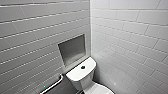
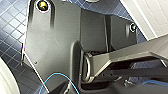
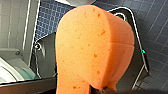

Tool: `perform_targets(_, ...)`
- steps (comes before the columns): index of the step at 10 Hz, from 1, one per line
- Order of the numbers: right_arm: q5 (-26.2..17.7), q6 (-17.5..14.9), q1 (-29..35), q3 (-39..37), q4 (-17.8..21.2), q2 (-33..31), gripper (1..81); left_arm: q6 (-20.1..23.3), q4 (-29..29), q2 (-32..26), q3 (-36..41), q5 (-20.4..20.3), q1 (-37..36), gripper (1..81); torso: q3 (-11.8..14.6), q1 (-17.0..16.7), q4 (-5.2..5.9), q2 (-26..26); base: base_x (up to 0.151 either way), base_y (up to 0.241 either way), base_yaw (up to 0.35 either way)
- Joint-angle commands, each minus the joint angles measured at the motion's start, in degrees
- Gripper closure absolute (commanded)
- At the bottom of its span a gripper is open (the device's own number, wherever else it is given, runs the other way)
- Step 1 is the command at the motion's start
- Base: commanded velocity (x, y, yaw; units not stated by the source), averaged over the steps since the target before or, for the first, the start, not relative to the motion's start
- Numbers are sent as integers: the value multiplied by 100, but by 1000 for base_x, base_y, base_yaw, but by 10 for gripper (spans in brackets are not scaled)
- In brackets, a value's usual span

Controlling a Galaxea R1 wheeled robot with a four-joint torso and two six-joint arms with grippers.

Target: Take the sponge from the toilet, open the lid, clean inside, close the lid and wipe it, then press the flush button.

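Our right jaws are clenched on the sponge (image 3: 92, 47): in the right wrist view the orange block narrows where it is pinched at its base, and the rest of it swells up broad and rounded, its surface pitted with small darker pores. So the sponge is in our right arm's grasp, held off the toilet, with the dark blue tiled floor (image 3: 155, 30) behind it. Of our left jaws we cannot tell whether they are released or clenched. In the left wrist view a thin blue cable (image 2: 53, 76) loops in front of our own dark plate, the same blue floor lies beyond it, and a strip of white tiled wall (image 2: 150, 15) runs along one corner. Farther out, the head view looks down into a corner of white tiled walls (image 1: 130, 37). The toilet (image 1: 80, 77) stands in that corner with its tank against the wall, and the flush button (image 1: 83, 67) sits dark and round in the middle of the tank top. Just in front of the tank we see part of the lid (image 1: 100, 89), lying down and cut off by the picture's edge. A square grey niche (image 1: 72, 48) is set into the wall above the tank, and a pale grab bar (image 1: 53, 85) runs along the wall beside the toilet.
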Motion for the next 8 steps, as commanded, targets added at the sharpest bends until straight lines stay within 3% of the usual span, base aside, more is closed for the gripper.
perform_targets(1, -146, -11, 40, 4, -277, -77, 811, 2, 43, 4, -71, 357, -118, 10, 556, -365, -128, 564, 0, 0, 0)
perform_targets(2, -146, -11, 22, -48, -303, -33, 811, 2, 43, 13, -98, 357, -127, 10, 769, -500, -205, 769, 0, 0, 0)
perform_targets(3, -146, -11, 13, -136, -347, 11, 811, 2, 43, 22, -116, 357, -127, 10, 982, -271, -250, 406, 0, 0, 0)
perform_targets(4, -146, -11, -4, -250, -356, 81, 811, 2, 43, 31, -125, 357, -127, 10, 1055, -398, -120, 596, 0, 0, 0)
perform_targets(5, -146, -11, -30, -365, -382, 160, 811, 2, 43, 31, -125, 357, -127, 10, 717, -459, -138, 669, 0, 0, 0)
perform_targets(6, -146, -11, -39, -444, -418, 239, 811, 2, 43, 31, -125, 357, -127, 10, 760, -492, -142, 721, 0, 0, 0)
perform_targets(7, -146, -11, -39, -549, -444, 327, 811, 2, 43, 31, -125, 357, -118, 10, 1131, -507, -142, 745, 0, 0, 0)
perform_targets(8, -155, -11, -39, -663, -497, 424, 811, 2, 43, 57, -168, 357, -126, 10, 1106, -509, -142, 745, 0, 0, 0)
